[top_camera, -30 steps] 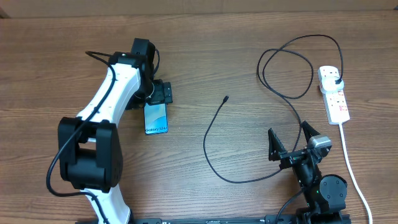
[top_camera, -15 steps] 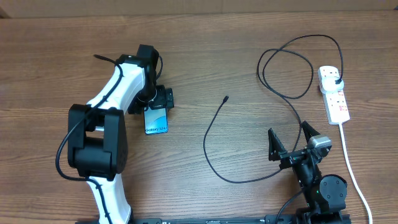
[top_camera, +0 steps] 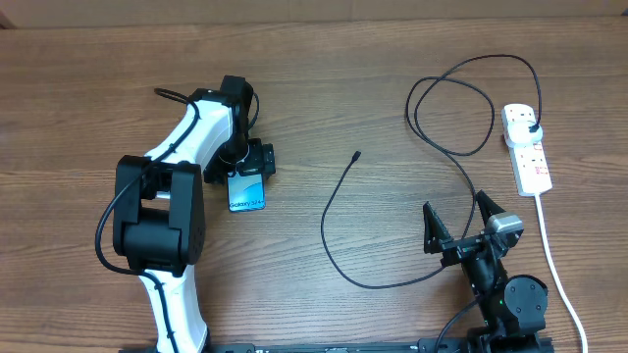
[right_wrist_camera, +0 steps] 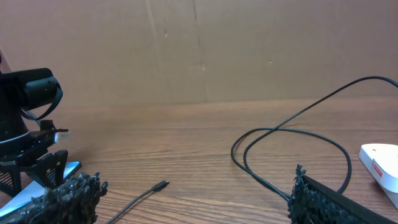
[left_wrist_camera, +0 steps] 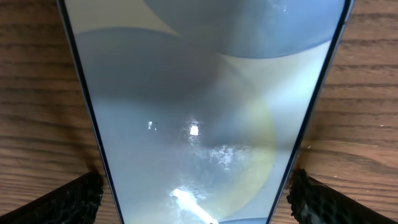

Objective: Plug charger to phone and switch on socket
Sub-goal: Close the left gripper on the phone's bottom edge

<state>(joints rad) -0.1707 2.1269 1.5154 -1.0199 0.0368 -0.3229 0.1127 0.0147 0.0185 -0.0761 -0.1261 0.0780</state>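
Your left claw (top_camera: 247,168) straddles the phone (top_camera: 246,191) across its long edges, grip unclear, while the charger (top_camera: 323,224) has its connector tip (top_camera: 356,154) on the worktop (top_camera: 324,78), forward-left of your wide-open, empty right claw (top_camera: 453,204).

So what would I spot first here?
The glowing blue phone, left of middle, with the left end effector straddling its far end. Then the black cable curling across the right side up to the white socket by the right edge.

bare table (top_camera: 294,98) between phone (top_camera: 247,189) and charger (top_camera: 324,221), charger loops lying before the socket (top_camera: 527,149)
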